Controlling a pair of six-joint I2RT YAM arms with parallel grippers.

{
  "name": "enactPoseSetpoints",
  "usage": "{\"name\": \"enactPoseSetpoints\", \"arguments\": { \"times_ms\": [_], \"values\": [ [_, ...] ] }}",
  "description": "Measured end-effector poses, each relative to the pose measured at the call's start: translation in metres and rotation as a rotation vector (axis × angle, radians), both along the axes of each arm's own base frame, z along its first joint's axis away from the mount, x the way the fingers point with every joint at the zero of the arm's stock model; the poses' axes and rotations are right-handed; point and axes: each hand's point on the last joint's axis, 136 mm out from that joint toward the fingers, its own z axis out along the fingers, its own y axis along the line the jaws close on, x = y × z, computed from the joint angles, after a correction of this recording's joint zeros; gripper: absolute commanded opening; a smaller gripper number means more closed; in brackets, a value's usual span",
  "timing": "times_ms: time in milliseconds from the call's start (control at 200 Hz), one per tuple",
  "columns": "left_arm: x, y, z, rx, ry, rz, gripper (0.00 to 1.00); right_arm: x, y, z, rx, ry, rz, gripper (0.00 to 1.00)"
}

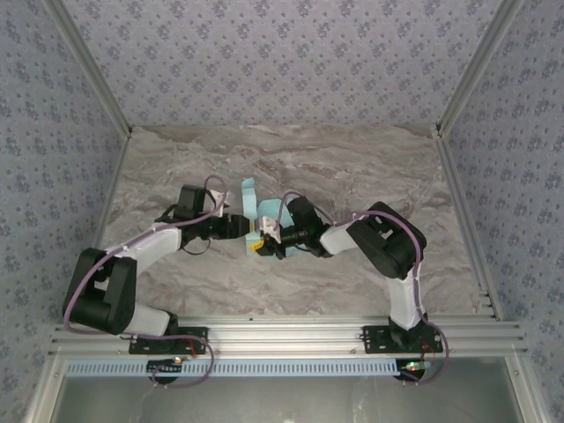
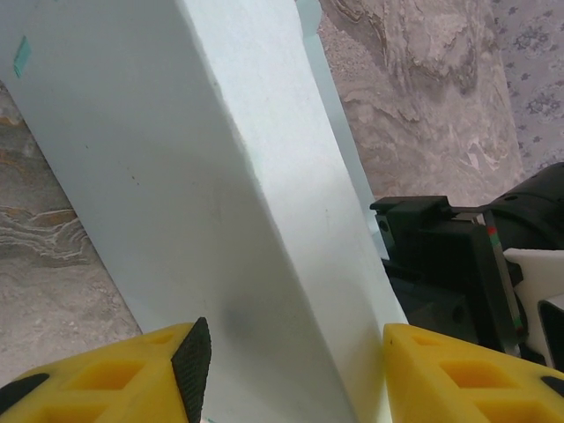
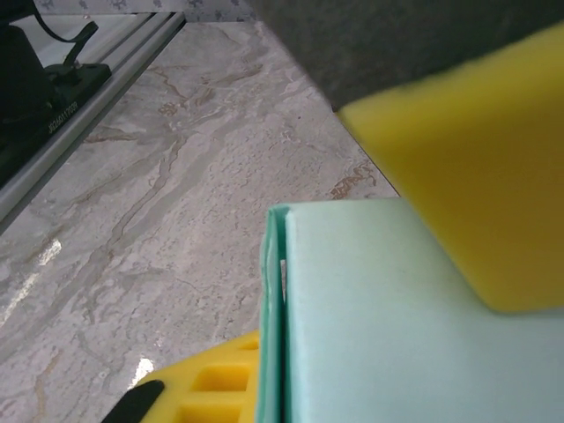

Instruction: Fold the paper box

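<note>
The paper box (image 1: 254,204) is in the middle of the surface (image 1: 370,167), right where the two arms meet. It is not flat any more. In the left wrist view a long fold runs down it, so one side already bends away from the other. In the right wrist view two layers of the blue card lie close together at the edge.

The left end effector (image 2: 289,366) is about half spread, with the box filling the gap between its yellow fingers (image 2: 132,379), so I think it is holding the box. The right end effector (image 3: 352,300) is pressed together and pinching a flat part of the card.

I think the job is about halfway (a flap pokes out at the far end in the top view). The flaps and tabs look like they need tucking in. I cannot tell if the box touches the surface.
</note>
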Motion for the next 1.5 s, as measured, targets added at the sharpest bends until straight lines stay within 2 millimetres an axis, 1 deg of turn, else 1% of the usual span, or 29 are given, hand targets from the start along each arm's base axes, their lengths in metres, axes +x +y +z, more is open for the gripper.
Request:
{"name": "enactPoseSetpoints", "arguments": {
  "times_ms": [85, 165, 185, 240, 295, 335, 385, 435, 490, 545, 610, 715, 785, 844, 904, 944, 994, 1059, 1139, 1234, 1309, 1359, 1419, 1504],
  "values": [
    [0.0, -0.001, 0.0, -0.01, 0.002, 0.004, 0.54, 0.0, 0.001, -0.001, -0.011, -0.011, 0.014, 0.03],
    [0.0, -0.001, 0.0, -0.012, 0.004, 0.008, 0.55, -0.001, 0.002, -0.001, -0.024, -0.025, 0.035, 0.05],
    [0.0, -0.001, 0.0, -0.012, 0.005, 0.008, 0.55, -0.001, 0.003, -0.001, -0.028, -0.027, 0.039, 0.08],
    [0.0, 0.0, -0.001, -0.015, 0.011, 0.014, 0.55, -0.001, 0.003, -0.002, -0.039, -0.031, 0.05, 0.21],
    [0.001, -0.001, 0.0, -0.018, 0.009, 0.02, 0.55, -0.001, 0.004, -0.003, -0.05, -0.037, 0.06, 0.28],
    [0.002, 0.0, 0.0, -0.019, 0.011, 0.028, 0.55, -0.004, 0.004, -0.005, -0.058, -0.041, 0.066, 0.36],
    [0.003, 0.001, -0.001, -0.017, 0.016, 0.042, 0.55, -0.007, 0.004, -0.007, -0.061, -0.044, 0.066, 0.41],
    [0.005, 0.001, -0.001, -0.018, 0.02, 0.056, 0.55, -0.007, 0.001, -0.011, -0.073, -0.036, 0.03, 0.45],
    [0.007, 0.002, -0.001, -0.019, 0.023, 0.075, 0.55, -0.006, -0.005, -0.016, -0.087, -0.031, -0.016, 0.47],
    [0.008, 0.004, -0.002, -0.021, 0.033, 0.101, 0.55, -0.004, -0.013, -0.019, -0.106, -0.022, -0.092, 0.5],
    [0.01, 0.007, -0.002, -0.022, 0.038, 0.14, 0.55, -0.001, -0.022, -0.022, -0.111, -0.015, -0.182, 0.51],
    [0.013, 0.012, -0.001, -0.026, 0.046, 0.205, 0.55, -0.002, -0.028, -0.025, -0.106, -0.008, -0.314, 0.53],
    [0.016, 0.015, -0.001, -0.027, 0.051, 0.25, 0.55, -0.006, -0.024, -0.025, -0.098, -0.011, -0.386, 0.53],
    [0.018, 0.017, -0.001, -0.028, 0.06, 0.283, 0.55, -0.011, -0.017, -0.021, -0.079, -0.027, -0.433, 0.53],
    [0.02, 0.018, -0.001, -0.03, 0.069, 0.312, 0.55, -0.015, -0.008, -0.012, -0.047, -0.053, -0.474, 0.54],
    [0.021, 0.018, -0.001, -0.032, 0.075, 0.328, 0.54, -0.017, -0.003, -0.004, -0.02, -0.072, -0.504, 0.58],
    [0.023, 0.019, -0.001, -0.034, 0.082, 0.348, 0.54, -0.018, 0.002, 0.004, 0.01, -0.091, -0.546, 0.59],
    [0.024, 0.019, -0.001, -0.038, 0.09, 0.37, 0.54, -0.013, 0.003, 0.013, 0.045, -0.107, -0.618, 0.59],
    [0.025, 0.019, -0.001, -0.038, 0.096, 0.388, 0.54, 0.004, -0.005, 0.021, 0.079, -0.115, -0.735, 0.61],
    [0.025, 0.017, -0.001, -0.042, 0.106, 0.402, 0.54, 0.022, -0.016, 0.024, 0.098, -0.114, -0.862, 0.64],
    [0.025, 0.017, -0.001, -0.045, 0.11, 0.41, 0.54, 0.03, -0.019, 0.025, 0.11, -0.108, -0.925, 0.66],
    [0.025, 0.017, -0.001, -0.046, 0.112, 0.415, 0.54, 0.033, -0.019, 0.024, 0.117, -0.101, -0.955, 0.66],
    [0.026, 0.017, -0.001, -0.047, 0.114, 0.421, 0.54, 0.036, -0.016, 0.022, 0.124, -0.088, -0.979, 0.74],
    [0.026, 0.016, -0.001, -0.049, 0.117, 0.425, 0.54, 0.038, -0.008, 0.021, 0.14, -0.07, -0.998, 0.75]
  ]
}}
